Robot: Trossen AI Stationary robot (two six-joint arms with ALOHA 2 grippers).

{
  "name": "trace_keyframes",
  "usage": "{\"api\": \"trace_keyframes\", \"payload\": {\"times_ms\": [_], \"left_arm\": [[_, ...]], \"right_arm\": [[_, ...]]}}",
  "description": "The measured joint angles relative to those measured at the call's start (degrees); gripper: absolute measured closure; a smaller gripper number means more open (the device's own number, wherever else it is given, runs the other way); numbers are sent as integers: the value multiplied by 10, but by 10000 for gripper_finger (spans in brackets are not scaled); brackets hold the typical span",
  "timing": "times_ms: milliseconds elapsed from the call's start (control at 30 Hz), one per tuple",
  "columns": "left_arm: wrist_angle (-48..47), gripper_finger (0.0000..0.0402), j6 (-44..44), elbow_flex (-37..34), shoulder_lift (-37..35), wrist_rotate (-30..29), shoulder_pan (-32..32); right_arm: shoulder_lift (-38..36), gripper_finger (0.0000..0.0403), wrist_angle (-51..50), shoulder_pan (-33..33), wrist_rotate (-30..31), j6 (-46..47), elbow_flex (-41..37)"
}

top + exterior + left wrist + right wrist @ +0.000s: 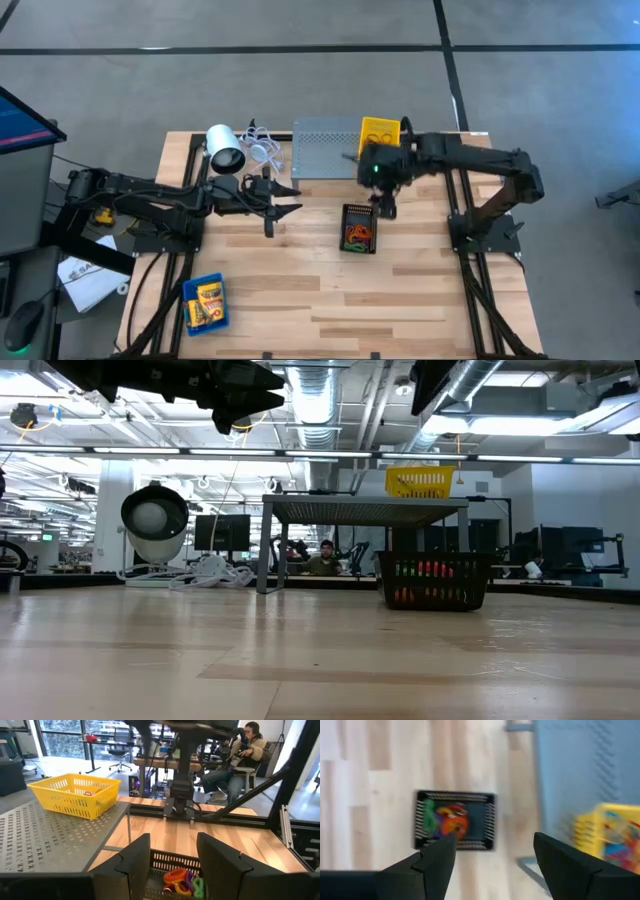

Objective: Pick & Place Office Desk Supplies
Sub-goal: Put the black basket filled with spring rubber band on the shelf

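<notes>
The black bin [359, 228] stands on the table's middle with red, orange, purple and green rubber bands [181, 879] inside. The yellow bin [380, 133] sits on the grey perforated stand [325, 148], with something colourful in it. The blue bin [205, 303], near the left front corner, holds yellow crayon boxes. My left gripper [283, 198] hovers open to the left of the black bin, with its fingers [220, 862] pointing level toward it. My right gripper [386, 203] hangs open above the table, just beyond the black bin's far right corner [490, 800].
A white cylinder [225, 148] with a coiled white cable [262, 148] lies at the far left, beside the stand. Bare wood lies between the blue bin and the black bin and along the near edge. People sit at desks beyond the table [245, 755].
</notes>
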Motion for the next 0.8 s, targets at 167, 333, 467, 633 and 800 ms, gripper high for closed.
{"api": "trace_keyframes", "payload": {"times_ms": [167,333,467,633,800], "left_arm": [[-17,243,-6,10,0,-1,3],[-55,243,-29,22,0,0,3],[-60,243,-31,22,0,0,1],[-65,243,-32,22,0,0,1],[-91,243,-32,22,0,6,1]], "right_arm": [[1,143,41,70,0,76,-22],[1,143,98,130,1,137,-73],[2,143,147,165,4,176,-128],[2,143,197,185,24,211,-194],[2,143,242,189,25,227,-256]]}}
